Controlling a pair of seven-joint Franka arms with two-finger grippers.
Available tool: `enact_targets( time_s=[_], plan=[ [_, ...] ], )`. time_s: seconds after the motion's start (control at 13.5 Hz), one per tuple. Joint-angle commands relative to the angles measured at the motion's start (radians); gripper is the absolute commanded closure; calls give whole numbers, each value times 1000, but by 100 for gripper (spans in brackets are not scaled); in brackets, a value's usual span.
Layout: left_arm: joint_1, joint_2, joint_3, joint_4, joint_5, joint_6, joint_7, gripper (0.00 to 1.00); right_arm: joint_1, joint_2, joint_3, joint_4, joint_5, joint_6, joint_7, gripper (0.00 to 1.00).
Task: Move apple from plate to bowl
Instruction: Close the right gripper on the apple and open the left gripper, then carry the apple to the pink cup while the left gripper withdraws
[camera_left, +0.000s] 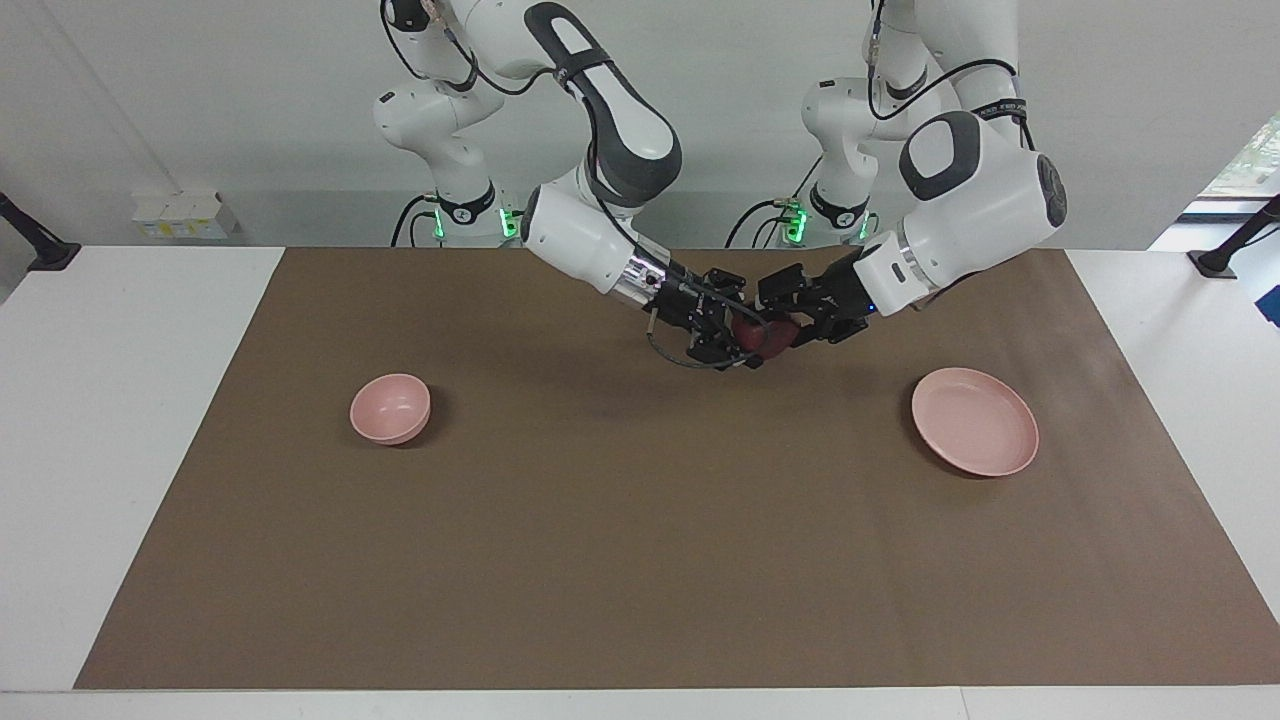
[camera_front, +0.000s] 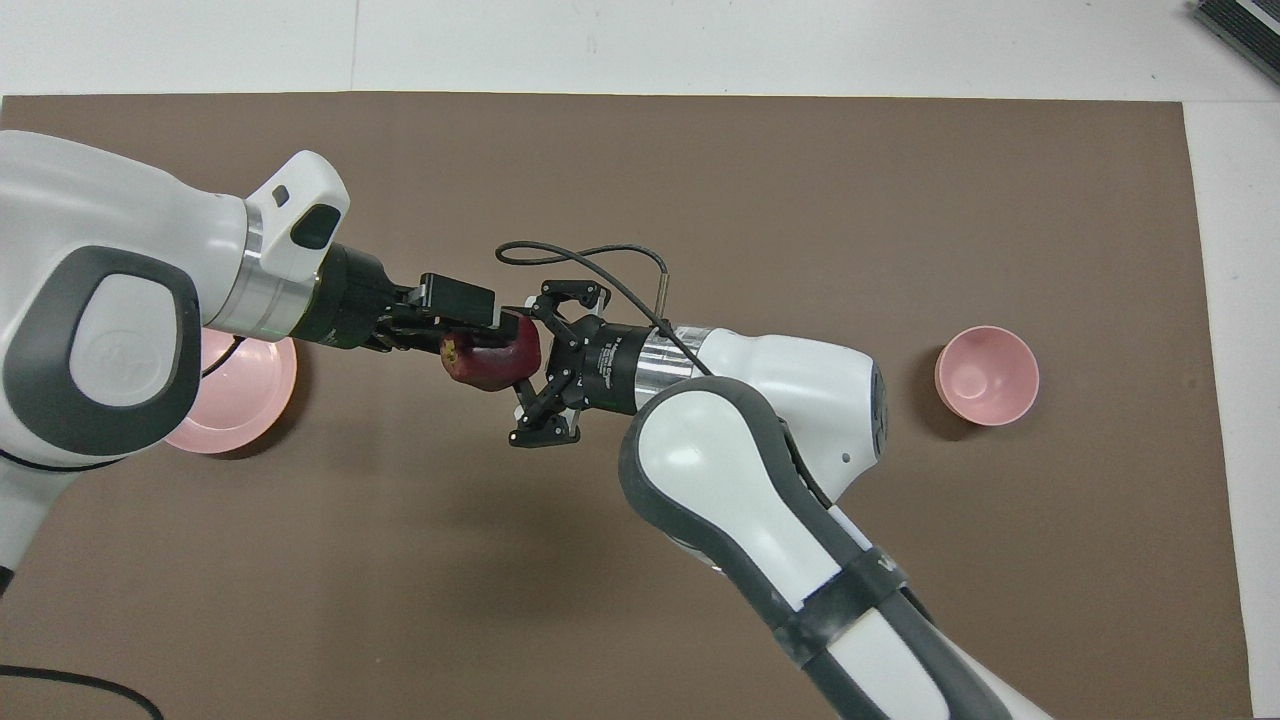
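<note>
The dark red apple (camera_left: 768, 338) (camera_front: 492, 362) hangs in the air over the middle of the mat, nearer the robots than plate and bowl. My right gripper is shut on it. My left gripper faces it with its fingers spread wide, its mouth right at the apple. The pale pink plate (camera_left: 975, 420) lies empty toward the left arm's end; in the overhead view the plate (camera_front: 255, 395) is partly covered by the left arm. The small pink bowl (camera_left: 390, 407) (camera_front: 987, 375) stands empty toward the right arm's end.
A brown mat (camera_left: 640, 560) covers most of the white table. A loose black cable (camera_front: 590, 255) loops from the right gripper's wrist over the mat.
</note>
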Motion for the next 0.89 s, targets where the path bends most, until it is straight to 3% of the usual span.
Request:
enact_targets(
  time_s=[0.0, 0.22, 0.37, 0.44, 0.67, 0.81],
  plan=[
    [29, -37, -1, 4, 105, -3, -16, 0, -23, -14, 9, -30, -22, -25, -58, 100],
    [29, -43, 22, 21, 275, -6, -10, 0, -26, -37, 7, -102, -130, -17, -230, 100],
    [24, -45, 17, 21, 450, 0, -7, 0, -52, -46, 4, -134, -199, -28, -336, 100],
    [18, -46, 17, 21, 507, 3, -8, 0, -63, -49, 4, -150, -281, -35, -364, 100],
    [27, -48, 22, 20, 535, -8, -14, 0, -108, -49, -2, -145, -510, -57, -377, 100],
    [33, -49, 39, 18, 593, -29, -14, 0, -159, -83, -5, -138, -698, -136, -374, 100]
  ],
)
